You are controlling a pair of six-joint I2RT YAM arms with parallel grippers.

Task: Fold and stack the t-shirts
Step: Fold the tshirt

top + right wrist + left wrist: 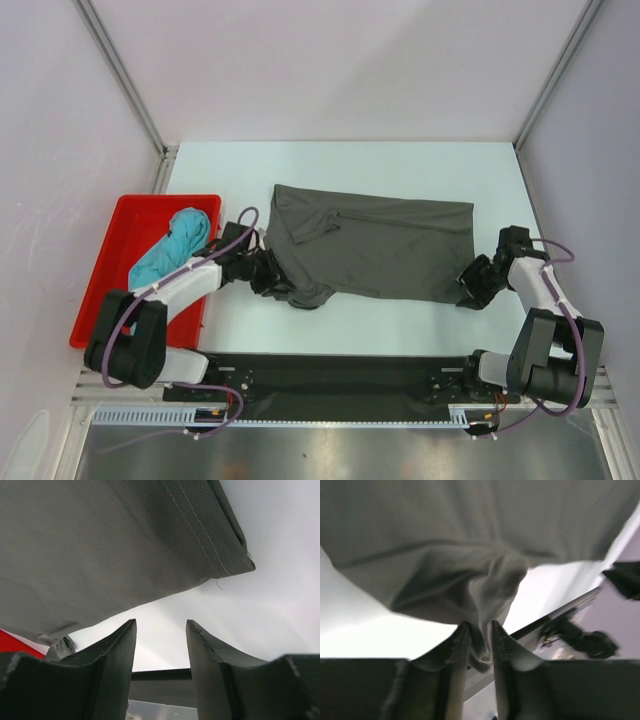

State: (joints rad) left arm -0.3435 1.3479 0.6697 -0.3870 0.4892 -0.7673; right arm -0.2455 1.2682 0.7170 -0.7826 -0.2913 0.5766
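The dark grey t-shirt lies spread on the table. The left gripper clamps a bunched fold at its near left edge. The right gripper, jaws apart, sits just beside its near right corner.

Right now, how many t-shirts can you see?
2: the dark grey t-shirt spread out at centre, the teal t-shirt bunched in the red tray; another could hide beneath it.
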